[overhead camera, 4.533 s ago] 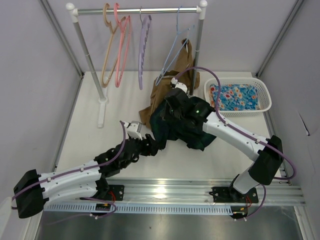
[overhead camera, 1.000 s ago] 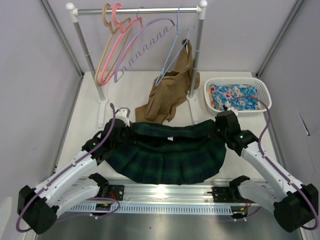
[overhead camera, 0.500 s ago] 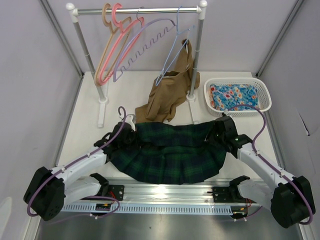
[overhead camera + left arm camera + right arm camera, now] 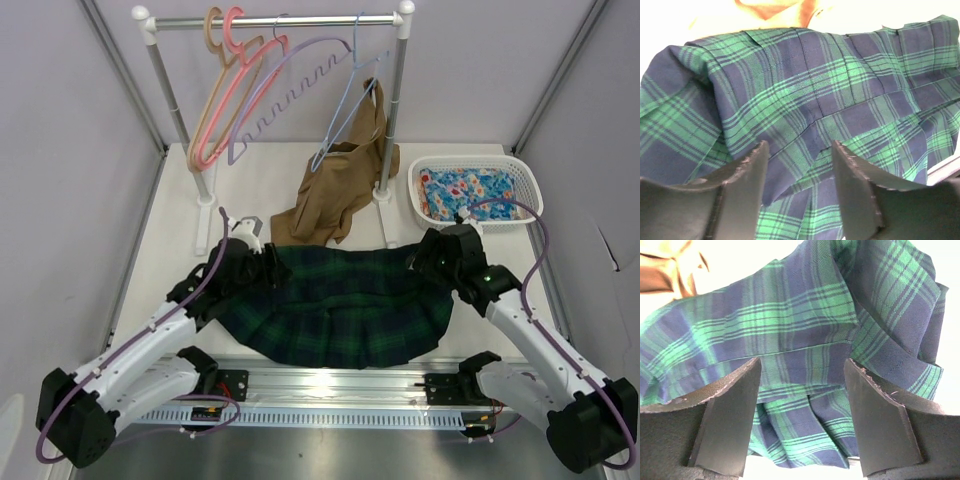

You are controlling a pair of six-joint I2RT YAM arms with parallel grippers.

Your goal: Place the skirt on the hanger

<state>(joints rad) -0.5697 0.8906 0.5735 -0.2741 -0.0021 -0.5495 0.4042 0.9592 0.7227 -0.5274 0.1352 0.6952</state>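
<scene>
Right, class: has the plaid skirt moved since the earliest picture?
Yes. The skirt was bunched up near the rack's right post; it now lies spread wide, closer to the metal rail in front.

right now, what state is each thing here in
skirt: spread flat on the table, not on a hanger
lavender hanger: hung on the rail, empty
left claw: open, over the skirt's left end
right claw: open, over the skirt's right end
tan garment: crumpled
basket: holding floral cloth
</scene>
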